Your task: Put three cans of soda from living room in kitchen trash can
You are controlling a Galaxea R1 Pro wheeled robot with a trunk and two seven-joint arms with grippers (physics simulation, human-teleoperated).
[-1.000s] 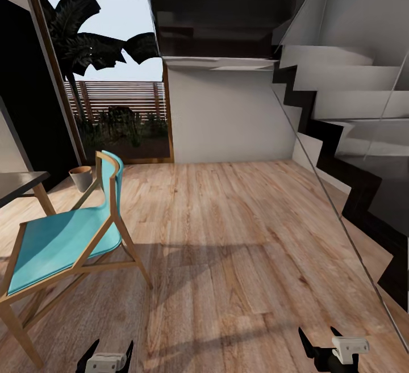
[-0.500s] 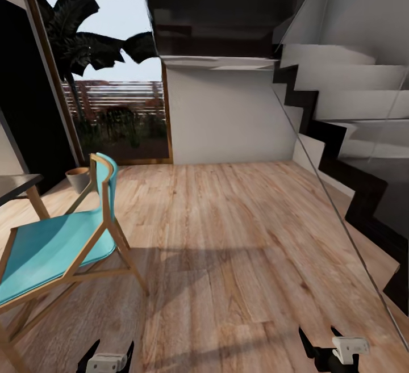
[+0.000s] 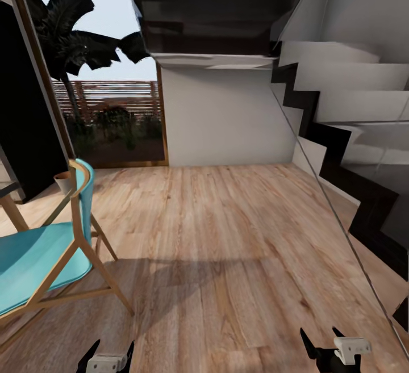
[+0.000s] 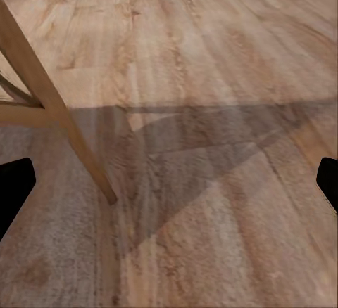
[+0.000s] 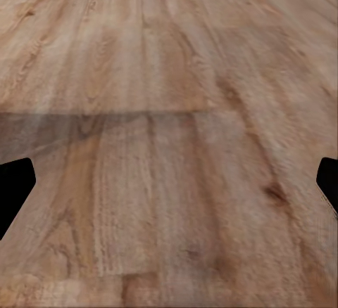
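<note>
Both grippers, left point(image 3: 108, 356) and right point(image 3: 322, 344), I see spread open, empty, over wood floor point(image 3: 227, 237); teal chair point(image 3: 40, 254) left.

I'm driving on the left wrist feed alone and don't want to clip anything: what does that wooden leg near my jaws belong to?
Observer: A turquoise chair with a wooden frame, on the robot's left.
Operator: And on the other side?
Observer: A staircase rises on the right.
Operator: Any bin in sight?
Observer: A small tapered bin stands beyond the chair, near the glass door.
</note>
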